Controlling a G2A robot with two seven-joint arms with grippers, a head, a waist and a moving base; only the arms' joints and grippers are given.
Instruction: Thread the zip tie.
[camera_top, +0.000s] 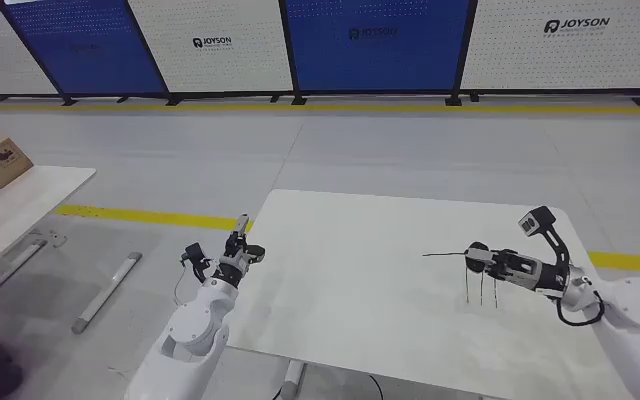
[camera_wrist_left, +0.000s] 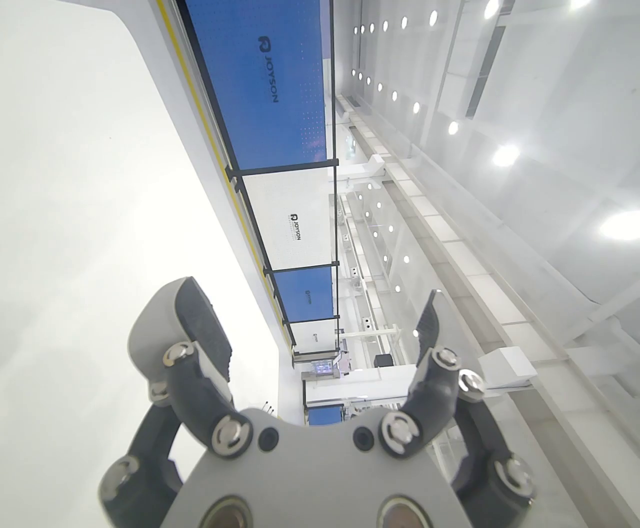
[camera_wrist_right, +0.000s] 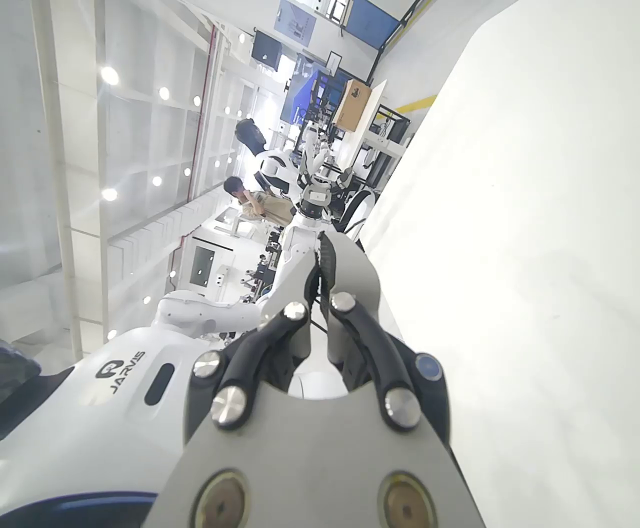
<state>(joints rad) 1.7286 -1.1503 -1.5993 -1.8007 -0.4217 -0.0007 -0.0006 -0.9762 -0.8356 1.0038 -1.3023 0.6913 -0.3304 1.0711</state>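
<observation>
The white desk (camera_top: 350, 300) carries the work; at its 9 o'clock edge the left end effector (camera_wrist_left: 315, 300) stands released, fingers spread with nothing between them, probably ready to take the strap's free end; toward 3 o'clock the right end effector (camera_top: 472, 252) is clenched on the zip tie (camera_top: 445, 255), a thin black strap whose tail points to 9 o'clock, apparently held level so that the other arm can meet it.
</observation>
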